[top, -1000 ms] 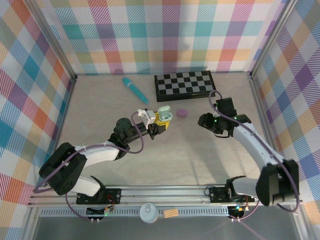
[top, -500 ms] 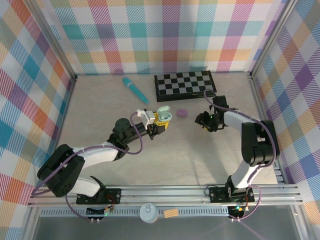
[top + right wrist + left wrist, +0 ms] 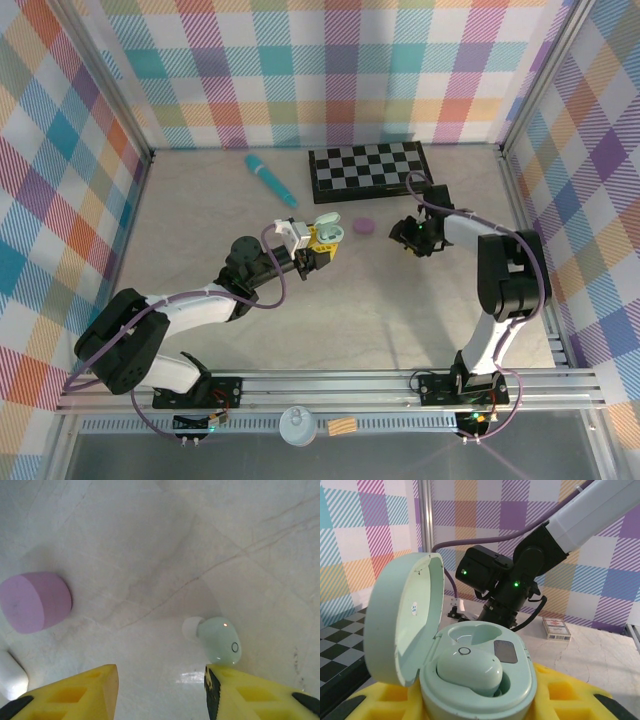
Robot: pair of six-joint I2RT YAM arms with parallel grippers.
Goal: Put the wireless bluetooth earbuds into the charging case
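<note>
Now the loose earbud (image 3: 216, 641) is seen lying on its side on the pale table (image 3: 150, 555). It is mint green with a small white tip (image 3: 190, 628). It is judged to be very light, hard and smooth, so it could be flicked away or squirted out if it is squeezed at the wrong spot. The soft white tip is best left alone. The round green body should be taken across its two fatter sides with a gentle squeeze. The right gripper (image 3: 162, 692) is held just above the table with its yellow fingers spread and nothing between them. The earbud lies just beside one finger, not in the gap, so a small shift sideways is likely needed first. A pink-purple round piece (image 3: 35, 601) is seen well apart on the other side. Farther off, the charging case (image 3: 480, 695) is pinched by the left gripper (image 3: 322, 243) and held up, with its lid (image 3: 410, 625) swung open. A second earbud (image 3: 469, 671) is already seated in it, and a free hollow (image 3: 487, 632) is left beside that one. The case looks smooth too, so it must be held steady when the loose earbud is pushed in.
</note>
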